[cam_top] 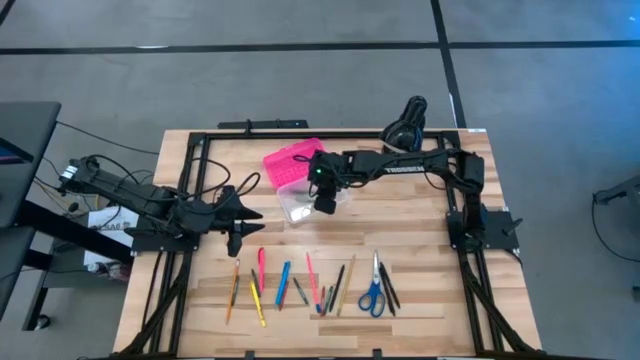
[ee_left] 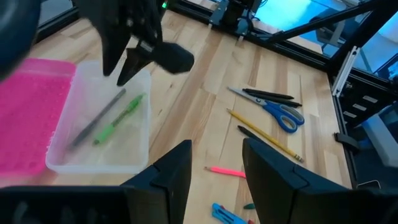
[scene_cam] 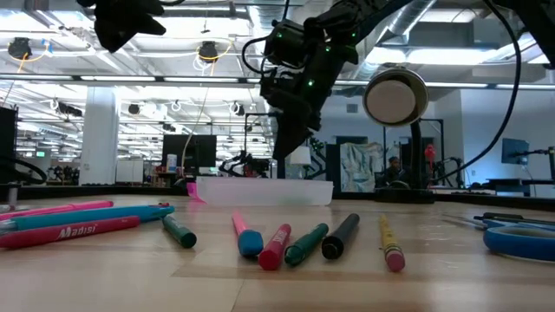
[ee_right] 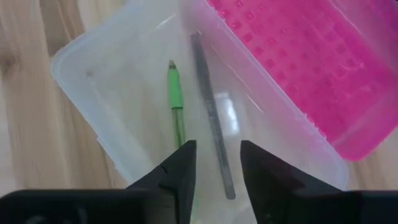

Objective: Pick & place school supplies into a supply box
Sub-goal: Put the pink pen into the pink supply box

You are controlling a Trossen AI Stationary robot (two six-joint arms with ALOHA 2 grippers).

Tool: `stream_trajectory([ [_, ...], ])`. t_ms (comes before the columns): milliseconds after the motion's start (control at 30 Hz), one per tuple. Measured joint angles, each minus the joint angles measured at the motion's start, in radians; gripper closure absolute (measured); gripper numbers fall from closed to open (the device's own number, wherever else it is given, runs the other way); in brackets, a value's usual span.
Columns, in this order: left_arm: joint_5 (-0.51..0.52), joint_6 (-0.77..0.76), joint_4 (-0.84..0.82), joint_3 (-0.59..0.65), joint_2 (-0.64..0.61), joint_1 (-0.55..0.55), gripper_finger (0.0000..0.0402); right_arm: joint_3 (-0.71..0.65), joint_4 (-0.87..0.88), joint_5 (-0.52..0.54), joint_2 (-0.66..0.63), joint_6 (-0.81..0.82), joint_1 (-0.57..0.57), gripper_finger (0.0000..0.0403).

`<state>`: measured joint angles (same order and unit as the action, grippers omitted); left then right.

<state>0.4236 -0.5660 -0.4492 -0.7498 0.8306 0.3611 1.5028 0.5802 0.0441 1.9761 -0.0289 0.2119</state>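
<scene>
My right end effector [cam_top: 325, 205] hovers over the supply box [cam_top: 305, 203], fingers parted and empty, green pen [ee_right: 176, 102] lying inside.

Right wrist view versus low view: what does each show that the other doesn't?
Right wrist only: a green pen and a dark pen lying in the clear base of the supply box, with the right gripper above them, jaws open. Low only: the pens on the table, the scissors and the left gripper raised. Both: the box.
</scene>
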Motion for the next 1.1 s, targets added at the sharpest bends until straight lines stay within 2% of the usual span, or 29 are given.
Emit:
stream_trajectory([
  [200,-0.045,-0.158,-0.116,0.000,0.012,0.000,0.0265,0.001,0.010,0.003,-0.084,0.115,-0.033,0.0275],
  [467,-0.128,-0.465,-0.257,0.000,0.090,0.016,0.0265,0.001,0.162,0.008,-0.240,0.313,-0.105,0.0286],
  [600,-0.147,-0.605,-0.257,0.000,0.153,0.037,0.0265,0.002,0.243,0.019,-0.307,0.382,-0.150,0.0287],
  [867,-0.226,-0.890,-0.244,0.000,0.307,0.087,0.0265,0.002,0.376,0.201,-0.412,0.461,-0.265,0.0287],
  [1100,-0.244,-1.016,-0.168,0.000,0.418,0.127,0.0265,0.002,0.453,0.224,-0.485,0.515,-0.343,0.0287],
])
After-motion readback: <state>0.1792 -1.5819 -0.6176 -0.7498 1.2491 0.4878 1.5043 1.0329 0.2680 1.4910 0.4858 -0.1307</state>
